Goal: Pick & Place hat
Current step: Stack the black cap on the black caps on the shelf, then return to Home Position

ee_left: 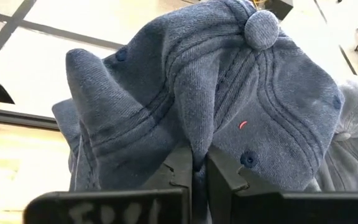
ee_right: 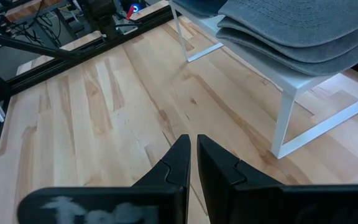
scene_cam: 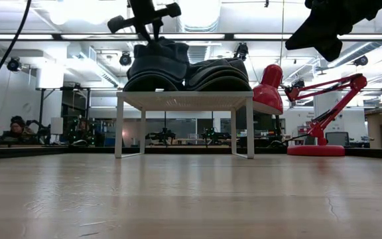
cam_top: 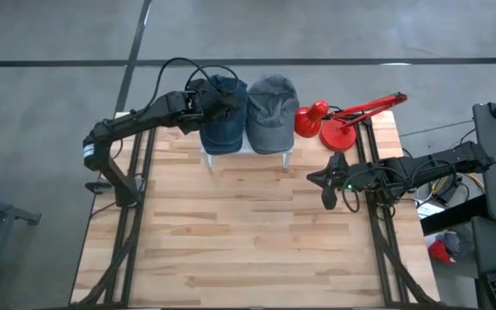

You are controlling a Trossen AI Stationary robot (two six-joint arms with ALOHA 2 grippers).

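Note:
A dark blue cap [cam_top: 223, 114] sits on other blue caps on a small white stand [scene_cam: 184, 101] at the table's far edge, beside a stack of grey caps [cam_top: 271, 112]. In the left wrist view the blue cap [ee_left: 229, 106] fills the picture, its top button [ee_left: 261, 29] showing. My left gripper [cam_top: 203, 96] is over the blue cap's left side, shut on its cloth. My right gripper [cam_top: 327, 185] hovers above the table's right part, shut and touching nothing; its wrist view shows its fingers [ee_right: 192, 163] over bare wood. My left gripper pinches a raised fold of the blue cap's crown [ee_left: 194, 134] between its two fingers [ee_left: 178, 169], coming from above and from the table's left. The cloth is bunched up into a ridge at the fingers. The cap's lower part rests on the other blue caps.
A red desk lamp [cam_top: 343, 122] stands at the table's far right corner, its head [scene_cam: 269, 86] close to the grey caps. The stand's white legs [ee_right: 291, 130] rest on the wood. The near half of the table [cam_top: 248, 250] is bare planks.

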